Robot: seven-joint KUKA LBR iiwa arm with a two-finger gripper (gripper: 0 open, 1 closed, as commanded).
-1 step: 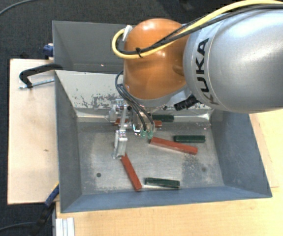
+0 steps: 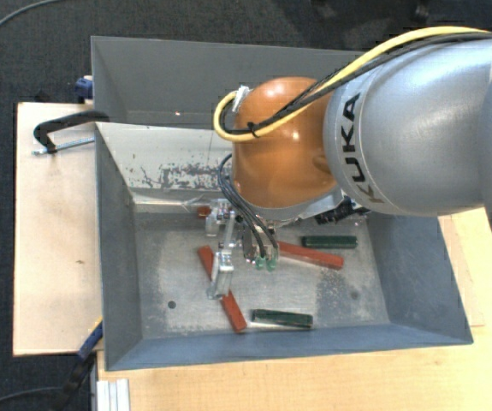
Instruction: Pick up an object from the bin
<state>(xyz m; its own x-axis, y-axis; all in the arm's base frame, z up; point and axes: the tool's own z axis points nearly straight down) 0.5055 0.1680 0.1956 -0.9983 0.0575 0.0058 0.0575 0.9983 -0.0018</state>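
Dark green marker (image 2: 281, 318) lying flat at 5 o'clock in the bin (image 2: 143, 84), second dark green marker (image 2: 329, 241) at 2 o'clock, long red stick (image 2: 314, 257) just beneath it, dark carpet (image 2: 23, 67) outside at 10 o'clock

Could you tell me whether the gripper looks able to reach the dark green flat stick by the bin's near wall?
Probably yes: the dark green flat stick lies bare on the bin floor, close to the gripper, though the sloping grey wall beside it may crowd the approach.
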